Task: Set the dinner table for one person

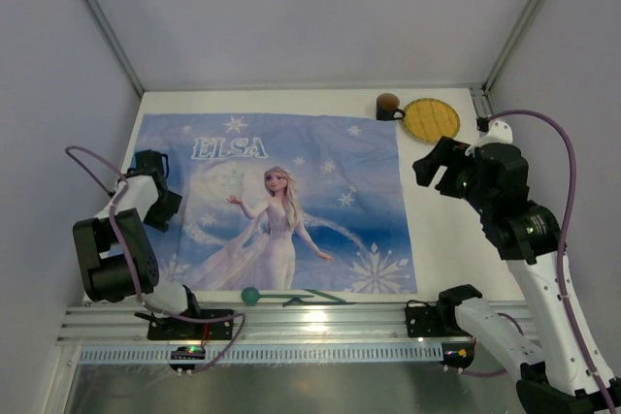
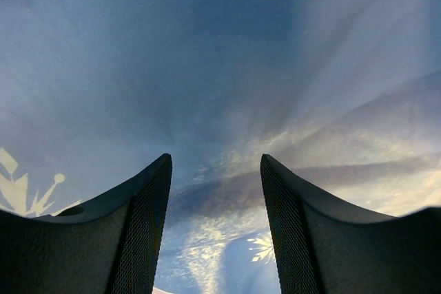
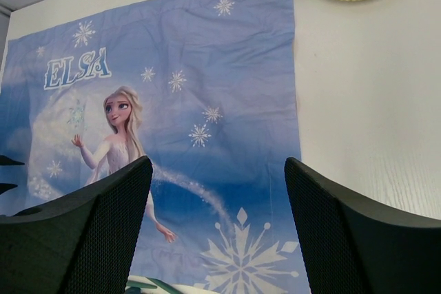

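**Item: table** [image 1: 291, 102]. White, matte, flat, framed by rails [image 1: 291, 322]. Judged rigid, heavy and fixed: a surface to lay things on, with no place to take hold.

**Covering: cloth** [image 1: 330, 157]. Lay over the centre and 9 o'clock side of the table. Judged soft, light and quick to wrinkle; best taken at a corner or an edge.

**Wares.** Plate [image 1: 431, 119], yellow and woven, at 1 o'clock; judged light and stiff, to be taken by the rim. Mug [image 1: 388, 105], dark, touching the plate's 9 o'clock side; judged hard and breakable. Utensil [image 1: 251, 295], teal-ended, at the cloth's 6 o'clock edge; judged thin and slippery.

**Left claw** [image 2: 215, 160]. Jaws apart, nothing between them, low over the cloth at 9 o'clock.

**Right claw** [image 3: 217, 163]. Jaws wide, empty, raised at 3 o'clock.

**Not determined.**
- Whether the left fingers touched the cloth.
- Whether the utensil was a spoon or a fork, and what the greenish strip beside it was.
- The mug, cut off in the right wrist view.
- The plate, which may have been a mat.
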`<move>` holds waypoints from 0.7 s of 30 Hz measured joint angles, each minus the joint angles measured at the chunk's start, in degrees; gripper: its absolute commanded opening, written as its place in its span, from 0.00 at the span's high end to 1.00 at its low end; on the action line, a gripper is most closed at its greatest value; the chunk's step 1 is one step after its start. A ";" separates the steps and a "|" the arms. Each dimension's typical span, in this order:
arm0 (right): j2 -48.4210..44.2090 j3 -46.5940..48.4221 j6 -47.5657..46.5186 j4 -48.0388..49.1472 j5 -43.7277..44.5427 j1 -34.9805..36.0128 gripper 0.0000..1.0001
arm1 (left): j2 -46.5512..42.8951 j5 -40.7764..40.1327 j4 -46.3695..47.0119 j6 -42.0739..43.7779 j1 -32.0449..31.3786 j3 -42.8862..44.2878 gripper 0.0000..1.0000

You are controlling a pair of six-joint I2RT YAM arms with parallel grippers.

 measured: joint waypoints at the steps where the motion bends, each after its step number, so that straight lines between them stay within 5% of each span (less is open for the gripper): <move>1: -0.72 -0.22 0.09 -0.17 0.04 0.00 0.18 | 0.39 -0.24 -0.04 0.00 0.00 0.68 0.43; 21: -14.21 -0.33 0.61 -8.11 5.07 0.00 0.18 | 11.56 -3.69 -9.35 0.02 0.02 12.04 0.45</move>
